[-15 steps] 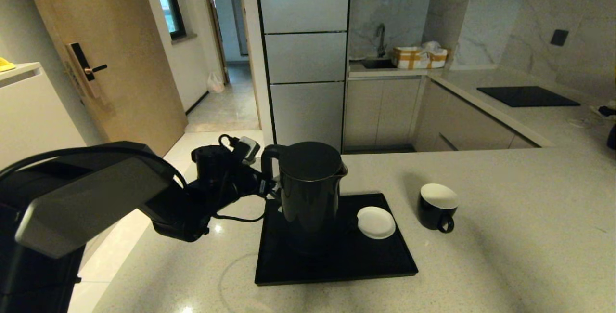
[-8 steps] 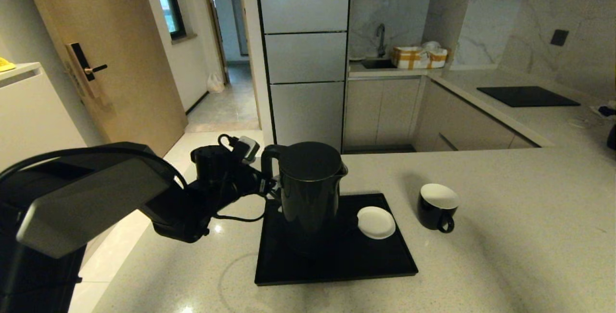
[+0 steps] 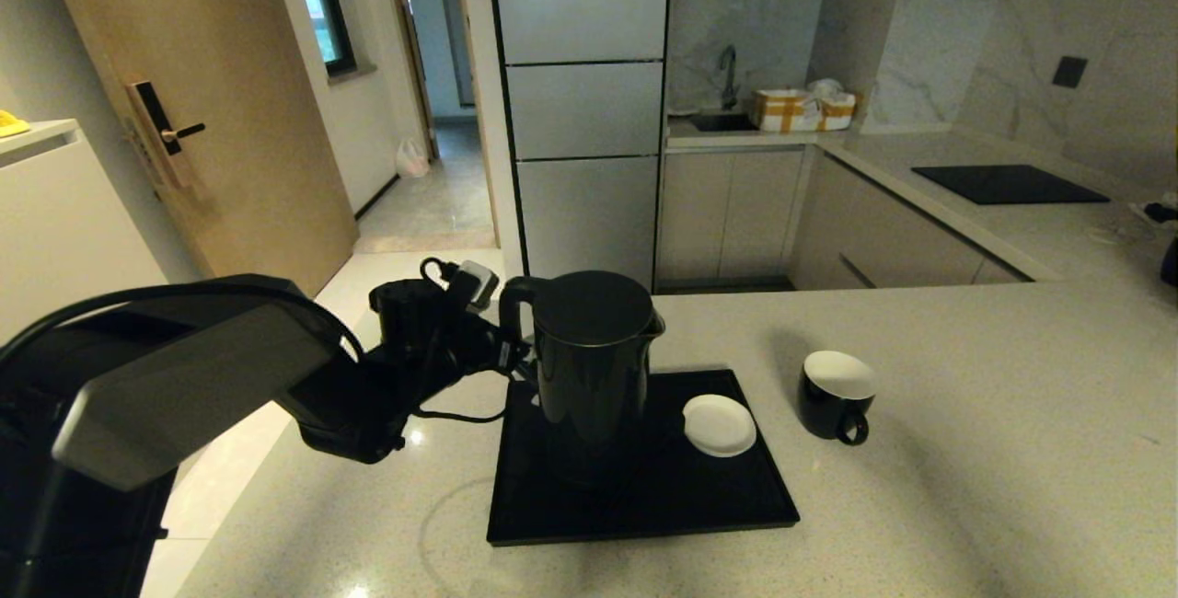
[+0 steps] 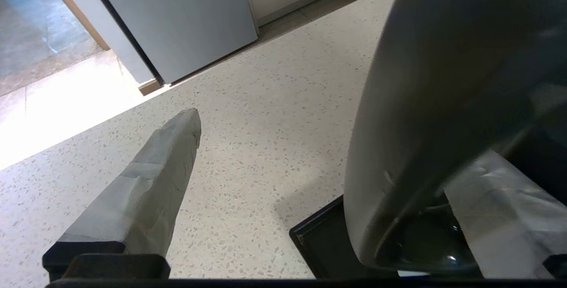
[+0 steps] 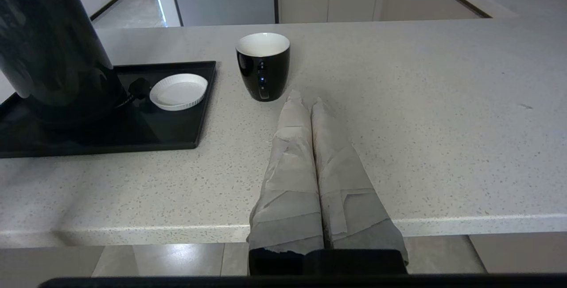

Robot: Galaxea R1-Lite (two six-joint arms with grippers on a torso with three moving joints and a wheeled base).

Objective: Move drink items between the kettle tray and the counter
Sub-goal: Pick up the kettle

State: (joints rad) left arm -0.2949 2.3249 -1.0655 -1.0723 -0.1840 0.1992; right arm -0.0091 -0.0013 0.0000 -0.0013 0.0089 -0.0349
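Observation:
The tall black kettle [image 3: 594, 359] stands on the left part of the black kettle tray [image 3: 644, 506], which lies on the beige speckled counter [image 3: 966, 451]. My left gripper [image 3: 512, 357] is at the kettle's handle, open; in the left wrist view the handle [image 4: 443, 79] sits between its taped fingers [image 4: 146, 190], near the tray's corner [image 4: 323, 243]. The small black cup [image 3: 833, 391] stands on the counter to the right of the tray. My right gripper [image 5: 305, 99] is shut and empty, high over the counter's front edge, just short of the cup [image 5: 263, 66].
A small white saucer [image 3: 720, 425] lies on the tray beside the kettle. A black cooktop panel [image 3: 1008, 182] is set in the far right worktop. The counter's left edge drops to the floor under my left arm. A tall grey fridge [image 3: 584, 110] stands behind.

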